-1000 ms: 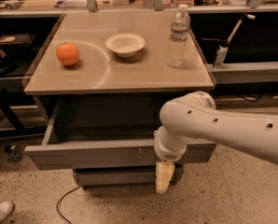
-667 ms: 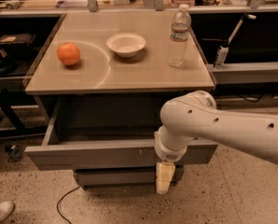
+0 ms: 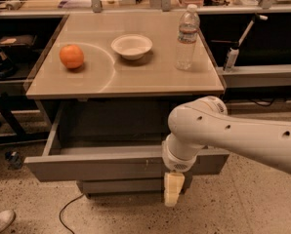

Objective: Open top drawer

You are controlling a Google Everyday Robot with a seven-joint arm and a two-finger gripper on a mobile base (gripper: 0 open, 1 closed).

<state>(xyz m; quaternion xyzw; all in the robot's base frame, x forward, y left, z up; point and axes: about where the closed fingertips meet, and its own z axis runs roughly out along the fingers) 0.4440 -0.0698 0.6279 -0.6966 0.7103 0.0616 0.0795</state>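
The top drawer [image 3: 96, 165] is the widest grey metal drawer under the beige tabletop. It stands pulled out toward me, its flat handleless front low in the view and its shallow grey tray dark inside. My white arm reaches in from the right, with its rounded wrist in front of the drawer front's right part. My gripper [image 3: 173, 190] hangs below the wrist with cream fingers pointing down, just below the drawer front's lower edge.
On the tabletop [image 3: 135, 82] stand an orange [image 3: 71, 56], a white bowl [image 3: 132, 46] and a clear water bottle [image 3: 187, 37]. A narrower grey drawer front [image 3: 121, 186] sits below. A cable [image 3: 67, 208] and a shoe [image 3: 0, 221] lie on the speckled floor at left.
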